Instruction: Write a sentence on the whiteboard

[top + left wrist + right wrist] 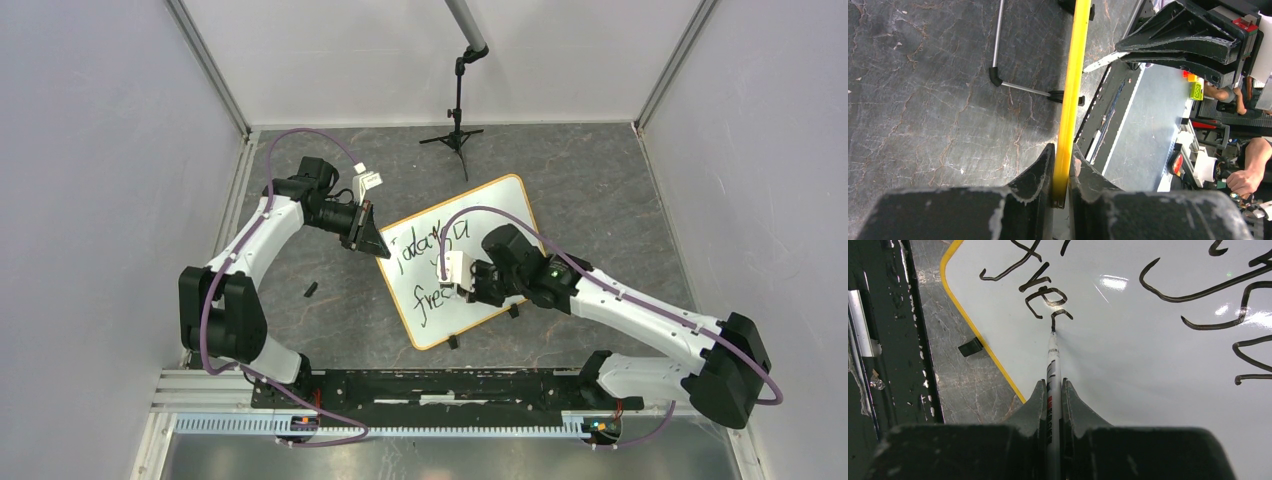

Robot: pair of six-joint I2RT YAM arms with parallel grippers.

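Note:
The whiteboard [500, 205], white with a yellow rim, lies tilted on the grey table. Black script [432, 262] runs in two lines on it; the lower line reads about "fres". My left gripper [378, 244] is shut on the board's left corner; in the left wrist view the yellow rim [1071, 90] stands edge-on between the jaws of that gripper [1062, 170]. My right gripper [462, 290] is shut on a white marker [1053, 365]. The marker's black tip [1052, 326] touches the board at the end of the last letter [1060, 314]. The board fills most of the right wrist view [1148, 365].
A black tripod stand [456, 120] stands at the back of the table. A small black object [311, 290] lies on the table left of the board. Two black clip feet [453, 342] sit on the board's near edge, one seen close [970, 347].

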